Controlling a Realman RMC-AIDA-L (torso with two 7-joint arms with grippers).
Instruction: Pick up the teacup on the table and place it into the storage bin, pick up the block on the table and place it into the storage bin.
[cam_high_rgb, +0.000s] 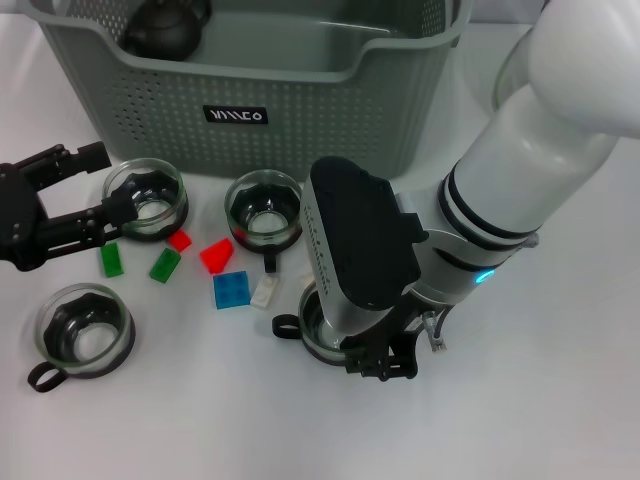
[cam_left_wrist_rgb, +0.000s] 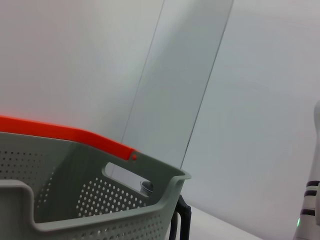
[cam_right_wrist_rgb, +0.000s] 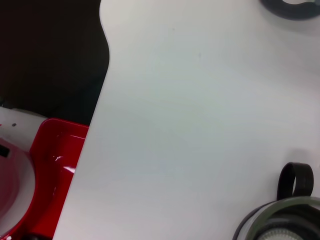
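White table (cam_high_rgb: 560, 400), grey wall (cam_left_wrist_rgb: 75, 60)

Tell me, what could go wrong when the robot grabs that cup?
The right gripper sits low over a teacup that it mostly hides, so its hold is hard to judge; the cup might slip. The white block lies close by and may get nudged. The left gripper, open beside another teacup, could bump it.

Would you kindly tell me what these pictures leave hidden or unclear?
- Head view: the right gripper and most of the teacup beneath it, covered by the arm's wrist; grip unreadable.
- Head view: the storage bin, its far side cut by the top edge.
- Head view: the dark teapot, cut off likewise.
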